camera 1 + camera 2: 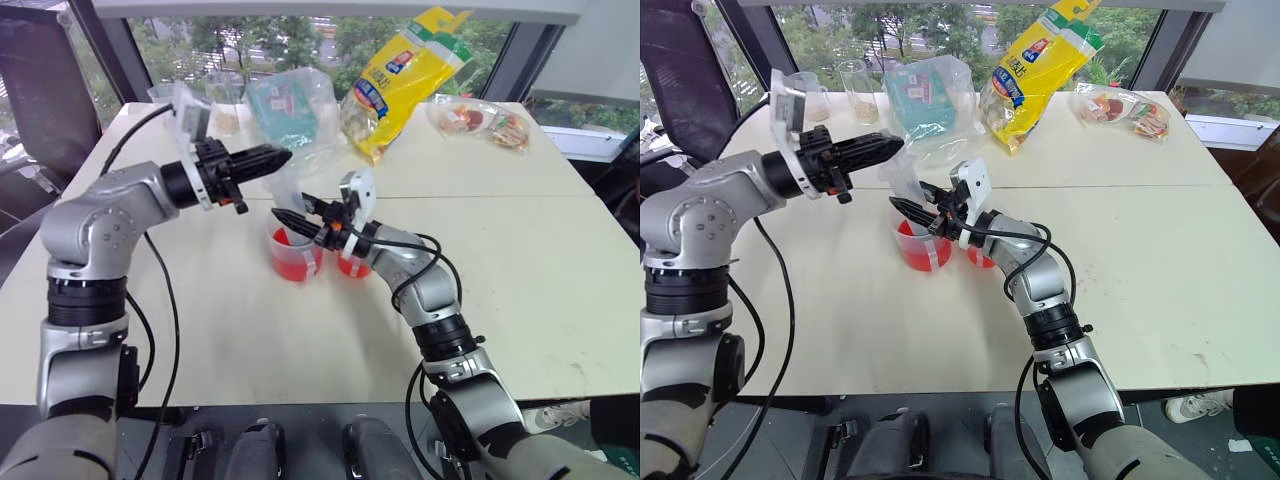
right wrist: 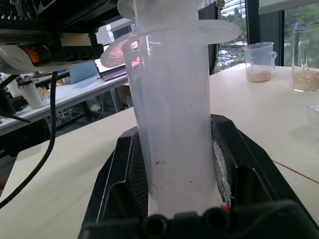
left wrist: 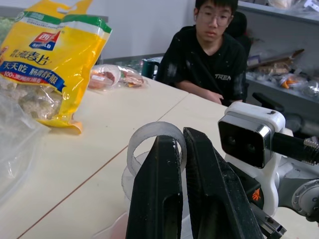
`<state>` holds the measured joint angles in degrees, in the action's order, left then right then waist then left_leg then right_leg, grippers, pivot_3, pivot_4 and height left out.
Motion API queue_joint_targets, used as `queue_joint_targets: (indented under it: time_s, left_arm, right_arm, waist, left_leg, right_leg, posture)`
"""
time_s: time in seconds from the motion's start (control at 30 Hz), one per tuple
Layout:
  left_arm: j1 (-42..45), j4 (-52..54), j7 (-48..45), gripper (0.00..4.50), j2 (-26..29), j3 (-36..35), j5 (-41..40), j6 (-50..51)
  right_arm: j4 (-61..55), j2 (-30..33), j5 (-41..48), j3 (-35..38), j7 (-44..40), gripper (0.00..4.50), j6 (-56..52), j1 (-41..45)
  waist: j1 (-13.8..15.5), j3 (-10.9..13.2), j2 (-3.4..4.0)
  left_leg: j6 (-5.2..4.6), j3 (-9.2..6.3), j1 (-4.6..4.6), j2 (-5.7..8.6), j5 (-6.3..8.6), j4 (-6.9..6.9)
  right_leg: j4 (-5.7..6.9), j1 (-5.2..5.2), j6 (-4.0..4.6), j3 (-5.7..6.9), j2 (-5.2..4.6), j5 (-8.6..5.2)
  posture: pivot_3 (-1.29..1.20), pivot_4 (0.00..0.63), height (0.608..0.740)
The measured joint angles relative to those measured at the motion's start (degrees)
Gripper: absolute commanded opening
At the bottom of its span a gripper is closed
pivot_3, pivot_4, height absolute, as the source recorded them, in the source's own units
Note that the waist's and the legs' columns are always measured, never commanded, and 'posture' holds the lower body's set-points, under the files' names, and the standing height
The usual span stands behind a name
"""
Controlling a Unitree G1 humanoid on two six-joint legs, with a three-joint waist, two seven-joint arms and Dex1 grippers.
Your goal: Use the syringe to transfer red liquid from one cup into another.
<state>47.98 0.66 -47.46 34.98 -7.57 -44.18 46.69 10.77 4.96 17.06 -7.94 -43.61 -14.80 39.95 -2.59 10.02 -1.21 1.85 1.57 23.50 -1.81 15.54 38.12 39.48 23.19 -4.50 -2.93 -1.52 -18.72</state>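
The syringe (image 1: 283,190) stands upright over the larger cup (image 1: 296,258), which holds red liquid (image 1: 294,266). My right gripper (image 1: 290,217) is shut on its clear barrel (image 2: 174,89), coming in from the right. My left gripper (image 1: 272,157) reaches in from the left and is shut on the white plunger ring (image 3: 149,135) at the top. The smaller cup (image 1: 352,266), also with red liquid in it, sits just right of the larger one, partly hidden behind my right wrist. The syringe's tip is hidden by the gripper and the cup.
A yellow bag (image 1: 400,75), a clear bag holding a teal box (image 1: 290,105), two beakers (image 1: 222,105) and snack packets (image 1: 482,122) line the table's far side. A person (image 3: 214,55) sits beyond the table (image 1: 520,280).
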Motion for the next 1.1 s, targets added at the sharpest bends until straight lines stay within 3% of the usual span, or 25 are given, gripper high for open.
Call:
queue_joint_targets:
  time_s: [0.73, 0.83, 1.07, 1.1]
  left_arm:
    - [2.20, -2.04, -1.07, 0.06, 0.92, 0.01, 0.53, -0.98]
    - [2.07, -1.58, -1.03, 1.03, 1.36, -0.06, 0.67, -0.98]
    - [-3.14, 5.79, -0.40, 4.47, 3.08, -2.20, -0.53, -0.94]
    - [-4.04, 6.62, -0.11, 4.47, 3.61, -2.99, -0.89, -0.83]
  right_arm:
    - [-0.50, 0.20, 0.05, -0.04, -0.01, 1.36, -1.44, 0.15]
    - [-1.18, 0.18, 0.17, 0.00, 0.01, 1.36, -2.36, 0.13]
    - [-1.63, -1.25, 1.71, 1.07, 1.71, 1.36, -6.18, 1.68]
    - [-1.56, -1.44, 1.88, 1.37, 2.09, 1.36, -6.35, 1.74]
  waist:
    - [-0.02, 0.00, 0.00]
    - [-0.03, 0.00, 0.00]
    - [-0.09, 0.00, 0.00]
    - [-0.09, 0.00, 0.00]
  left_leg:
    - [0.00, 0.00, 0.00, 0.00, 0.00, 0.00]
    - [0.00, 0.00, 0.00, 0.00, 0.00, 0.00]
    - [0.00, 0.00, 0.01, -0.02, 0.00, -0.01]
    - [0.00, 0.00, 0.01, -0.02, 0.00, -0.02]
  right_leg:
    - [0.00, 0.00, 0.00, 0.00, 0.00, 0.00]
    - [0.00, 0.01, 0.00, 0.00, 0.00, 0.00]
    - [0.00, 0.02, 0.00, -0.01, -0.01, 0.00]
    - [0.00, 0.03, 0.00, -0.01, -0.01, 0.00]
  posture:
    - [0.00, 0.150, 0.740]
    - [0.00, 0.150, 0.740]
    - [0.00, 0.150, 0.740]
    - [0.00, 0.150, 0.740]
